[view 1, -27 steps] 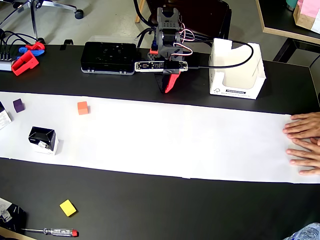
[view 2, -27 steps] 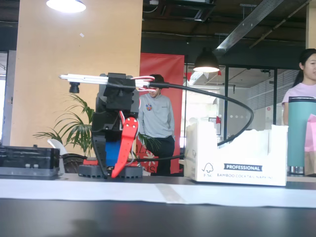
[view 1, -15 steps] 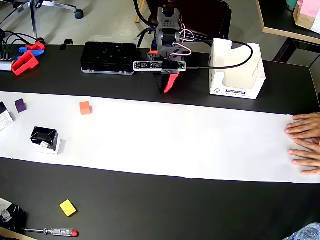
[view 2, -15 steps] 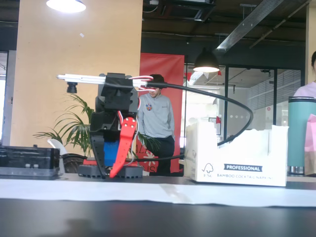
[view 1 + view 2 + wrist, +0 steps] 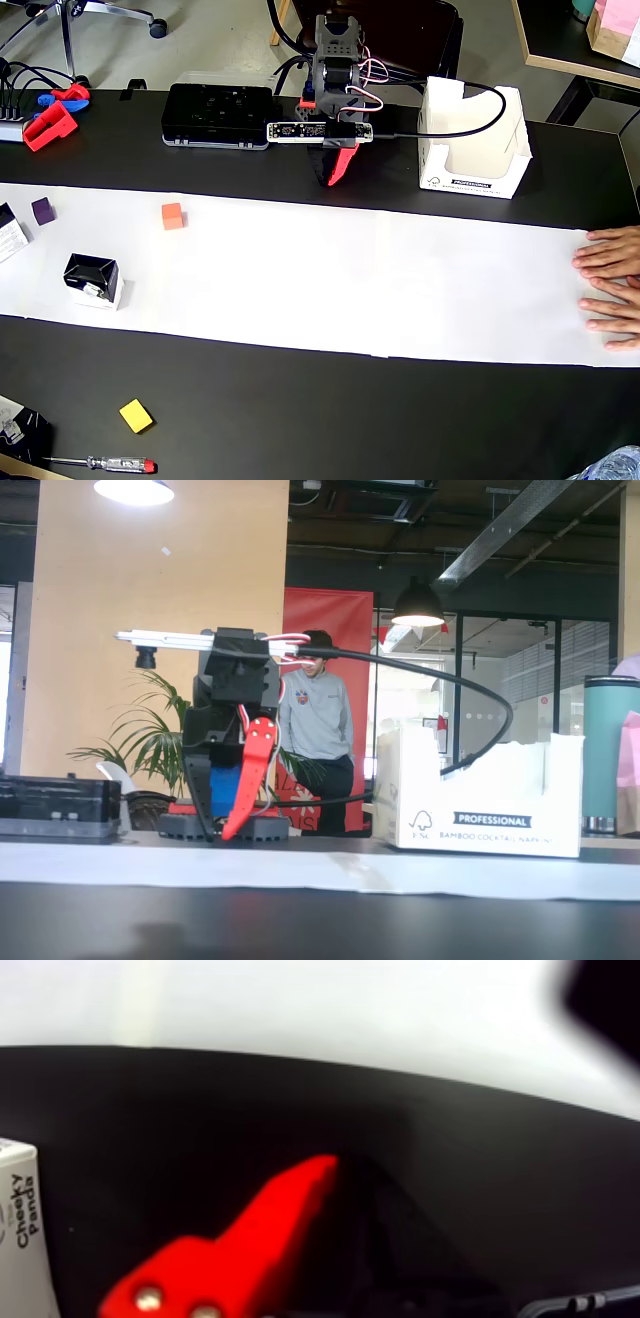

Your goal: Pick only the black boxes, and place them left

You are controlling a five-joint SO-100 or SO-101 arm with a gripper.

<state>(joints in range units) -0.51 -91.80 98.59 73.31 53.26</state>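
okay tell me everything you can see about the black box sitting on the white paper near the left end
In the overhead view, the black box is a small carton with a glossy black top face and white lower sides, looking like printed cardboard. A small pale mark shows near its lower edge; any print is too small to read. It rests on the white paper strip, turned slightly askew to the strip's edges. Nothing else touches it: the purple cube and orange cube lie apart from it, and the claw is far off.

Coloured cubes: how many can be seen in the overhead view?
3. The purple cube and the orange cube lie on the white paper strip at left; the yellow cube lies on the black table below. Others may be outside the frame.
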